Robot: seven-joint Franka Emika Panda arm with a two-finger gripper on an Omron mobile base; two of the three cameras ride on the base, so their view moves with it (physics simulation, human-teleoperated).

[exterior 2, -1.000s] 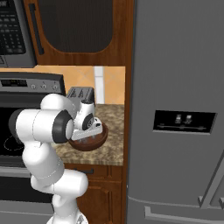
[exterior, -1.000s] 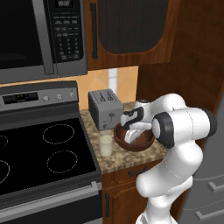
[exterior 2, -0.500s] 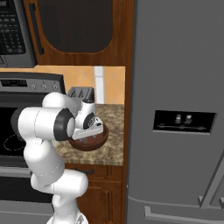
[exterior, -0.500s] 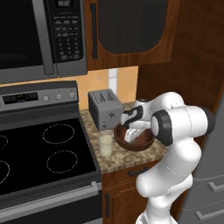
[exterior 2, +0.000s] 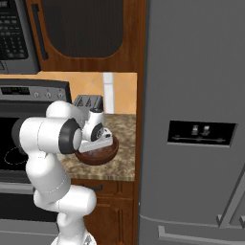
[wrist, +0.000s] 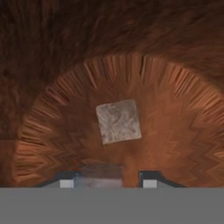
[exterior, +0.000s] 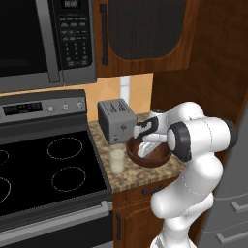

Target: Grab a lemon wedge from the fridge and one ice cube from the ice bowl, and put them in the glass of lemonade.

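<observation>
Clear and pale, the glass of lemonade [exterior: 117,160] stands left of the ice bowl [exterior: 148,153] on the counter, the toaster [exterior: 116,120] behind it. We have the gripper [wrist: 108,180] down inside the bowl; a greyish block, likely an ice cube [wrist: 100,173], sits between its tips, but we cannot tell if it is gripped. Another cube [wrist: 118,120] lies beyond. Next comes a firm grip, then a lift. Rightward, the fridge [exterior 2: 191,119] is shut.

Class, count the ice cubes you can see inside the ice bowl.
2: one ice cube on the ice bowl floor, another blurred cube between the pincer tips. Others may be hidden.
</observation>
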